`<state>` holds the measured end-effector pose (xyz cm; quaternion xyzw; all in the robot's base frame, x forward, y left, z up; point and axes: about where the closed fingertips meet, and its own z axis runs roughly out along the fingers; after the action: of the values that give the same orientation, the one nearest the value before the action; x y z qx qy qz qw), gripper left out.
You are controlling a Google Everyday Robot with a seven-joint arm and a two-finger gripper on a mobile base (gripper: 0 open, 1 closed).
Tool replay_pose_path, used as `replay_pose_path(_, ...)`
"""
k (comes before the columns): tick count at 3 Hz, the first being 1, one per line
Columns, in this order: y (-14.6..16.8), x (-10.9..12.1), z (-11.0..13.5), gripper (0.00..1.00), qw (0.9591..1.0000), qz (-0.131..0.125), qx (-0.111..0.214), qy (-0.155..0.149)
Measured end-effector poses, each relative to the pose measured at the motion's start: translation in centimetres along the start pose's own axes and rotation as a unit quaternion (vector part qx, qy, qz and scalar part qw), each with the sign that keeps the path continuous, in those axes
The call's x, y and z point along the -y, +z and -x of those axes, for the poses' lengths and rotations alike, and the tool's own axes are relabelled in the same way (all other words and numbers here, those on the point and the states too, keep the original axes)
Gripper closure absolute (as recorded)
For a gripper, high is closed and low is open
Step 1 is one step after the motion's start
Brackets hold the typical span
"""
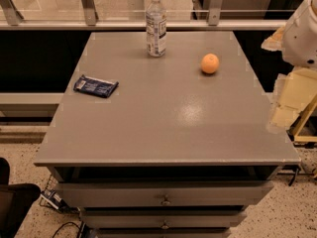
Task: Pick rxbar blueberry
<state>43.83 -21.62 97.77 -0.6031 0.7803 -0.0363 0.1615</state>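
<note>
The rxbar blueberry (96,86) is a small flat bar in a dark blue glossy wrapper with pale lettering. It lies flat near the left edge of the grey cabinet top (163,118). My gripper (288,103) hangs off the right edge of the cabinet, pale and blurred, below the white arm (302,29). It is far to the right of the bar and holds nothing that I can see.
A clear water bottle (156,25) stands upright at the back centre of the top. An orange (210,63) sits at the back right. Drawers (163,195) run down the cabinet front. A rail and glass wall (89,4) stand behind.
</note>
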Motion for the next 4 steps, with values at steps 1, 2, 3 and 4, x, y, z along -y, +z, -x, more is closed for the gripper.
replay_pose_path(1, 0.0, 0.0, 0.0, 0.00, 1.0000, 0.000, 0.000, 0.000)
replay_pose_path(2, 0.1, 1.3, 1.9, 0.00, 0.9989, -0.025, 0.040, -0.002)
replay_pose_path(3, 1.4, 3.7, 7.7, 0.00, 0.9823, -0.055, 0.179, -0.003)
replay_pose_path(4, 3.9, 5.5, 13.6, 0.00, 0.9490, -0.057, 0.310, -0.010)
